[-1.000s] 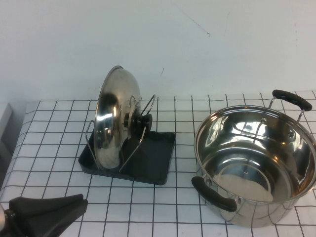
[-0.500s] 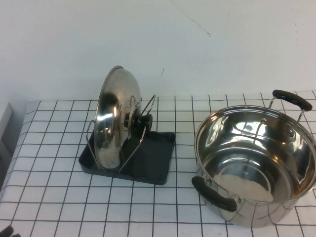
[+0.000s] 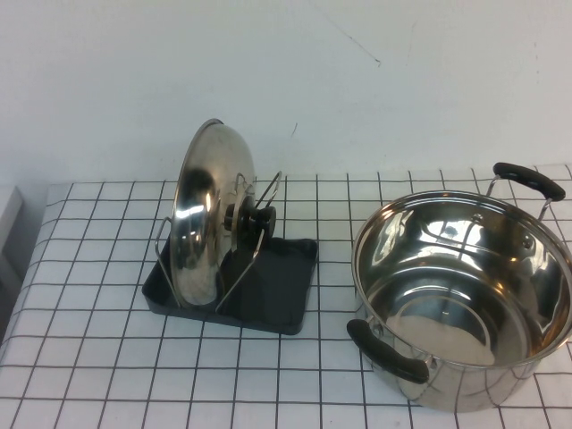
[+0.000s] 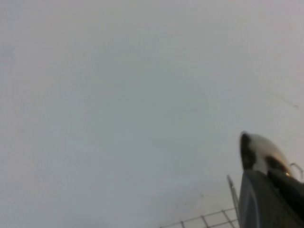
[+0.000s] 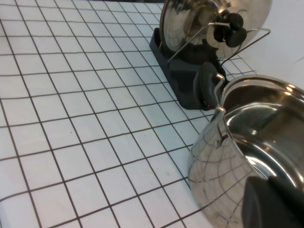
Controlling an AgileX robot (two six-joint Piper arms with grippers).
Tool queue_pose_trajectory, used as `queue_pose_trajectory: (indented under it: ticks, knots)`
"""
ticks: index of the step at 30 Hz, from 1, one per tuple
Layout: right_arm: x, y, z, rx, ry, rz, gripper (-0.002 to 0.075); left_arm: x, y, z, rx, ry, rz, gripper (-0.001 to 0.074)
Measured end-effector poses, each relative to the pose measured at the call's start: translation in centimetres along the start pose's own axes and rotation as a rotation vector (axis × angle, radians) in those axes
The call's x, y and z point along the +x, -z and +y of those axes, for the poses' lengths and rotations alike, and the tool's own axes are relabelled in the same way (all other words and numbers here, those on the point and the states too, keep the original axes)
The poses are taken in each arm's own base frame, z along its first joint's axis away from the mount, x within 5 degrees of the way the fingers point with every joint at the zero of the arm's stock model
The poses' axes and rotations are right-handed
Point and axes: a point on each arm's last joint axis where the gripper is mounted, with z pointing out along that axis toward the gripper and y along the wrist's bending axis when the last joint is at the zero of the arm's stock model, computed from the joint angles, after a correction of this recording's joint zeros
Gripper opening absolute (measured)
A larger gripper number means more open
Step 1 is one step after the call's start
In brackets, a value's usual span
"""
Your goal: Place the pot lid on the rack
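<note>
Steel pot lid (image 3: 204,214) stands upright in the rack (image 3: 281,290), left of the pot (image 3: 465,304). Left gripper (image 4: 270,199) and right gripper (image 5: 273,206) show only partly in their wrist views, off the table's near edge; both are shut, holding nothing.

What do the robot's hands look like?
Little shows. The left gripper is a dark, smooth, matte piece at the corner of its wrist view. The right gripper is a similar black, rounded piece. No cables or markings are visible. Neither appears in the high view.
</note>
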Motion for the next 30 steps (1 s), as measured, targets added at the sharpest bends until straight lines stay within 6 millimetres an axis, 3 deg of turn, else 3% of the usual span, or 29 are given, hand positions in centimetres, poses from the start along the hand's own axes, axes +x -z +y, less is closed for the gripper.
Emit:
queue_pose_trajectory:
  ticks: [9, 20, 30]
  knots:
    - [0.0, 0.0, 0.0, 0.0, 0.0, 0.0, -0.0001, 7.7, -0.5, 0.3, -0.165, 0.126, 0.073, -0.0001]
    - [0.0, 0.0, 0.0, 0.0, 0.0, 0.0, -0.0001, 9.8, 0.0, 0.5, -0.26, 0.232, 0.261, -0.0001]
    - [0.0, 0.0, 0.0, 0.0, 0.0, 0.0, -0.0001, 11.5, 0.6, 0.0, -0.24, 0.242, 0.477, -0.0001]
